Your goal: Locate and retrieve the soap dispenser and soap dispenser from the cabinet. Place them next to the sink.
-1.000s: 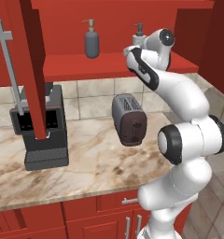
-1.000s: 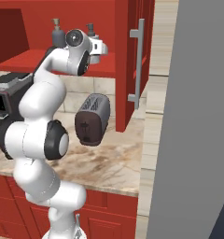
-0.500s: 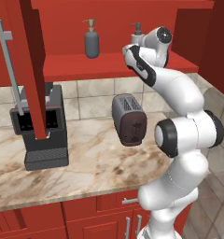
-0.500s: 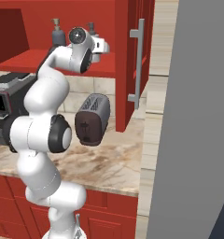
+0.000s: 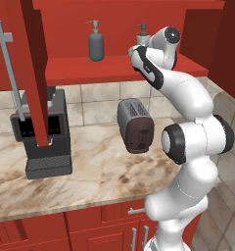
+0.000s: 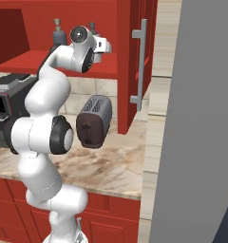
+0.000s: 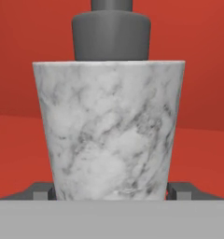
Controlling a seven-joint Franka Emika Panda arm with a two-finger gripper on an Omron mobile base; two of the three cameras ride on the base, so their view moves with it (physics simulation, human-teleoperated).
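Gripper at the marbled soap dispenser — 1 finger either side, grip impossible to tell.

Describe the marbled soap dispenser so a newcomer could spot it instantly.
Find the open red cabinet above the counter and its shelf. Two pump bottles stand there; the marbled soap dispenser is the right one, at the tool. It is white-grey with a dark pump, unlike the dark grey dispenser.
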